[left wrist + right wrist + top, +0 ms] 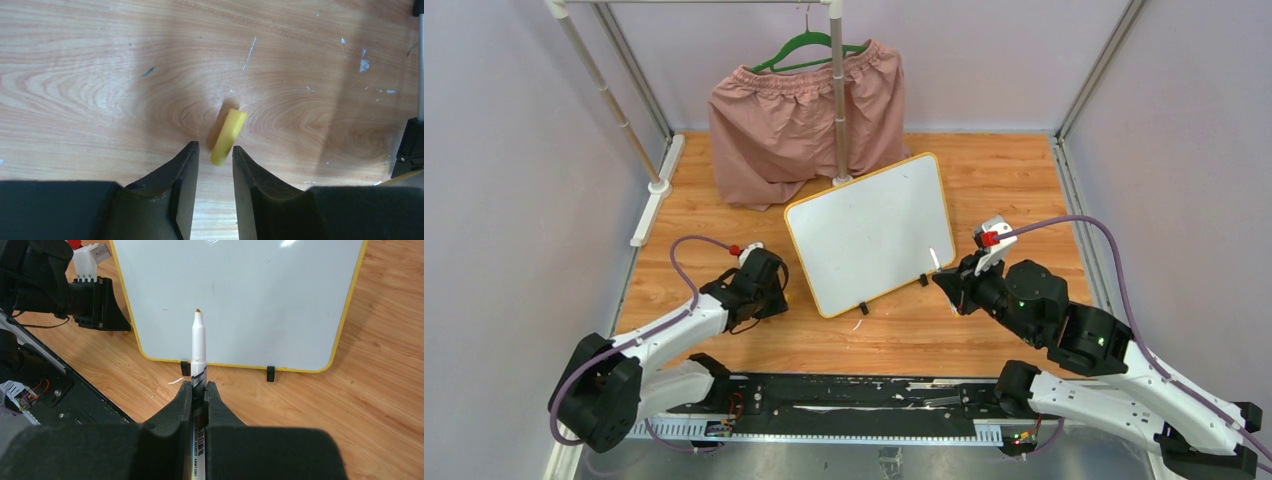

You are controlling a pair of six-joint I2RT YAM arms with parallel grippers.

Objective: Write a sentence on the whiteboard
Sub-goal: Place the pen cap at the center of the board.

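The whiteboard (869,230) stands tilted on small black feet on the wooden table, yellow-framed; it also shows in the right wrist view (235,290). Its face is blank and no orange sentence shows on it. My right gripper (199,385) is shut on an uncapped white marker (198,340) whose orange tip points at the lower part of the board, a little short of it. From above, this gripper (951,283) is at the board's lower right corner. My left gripper (215,147) is open just above the table left of the board (762,285), with a yellow cap (230,131) lying between its fingertips.
Pink shorts (809,115) hang on a green hanger (809,45) from a rack behind the board; a rack pole (837,90) stands at the board's top edge. A black rail (844,395) runs along the near edge. Walls close in on both sides.
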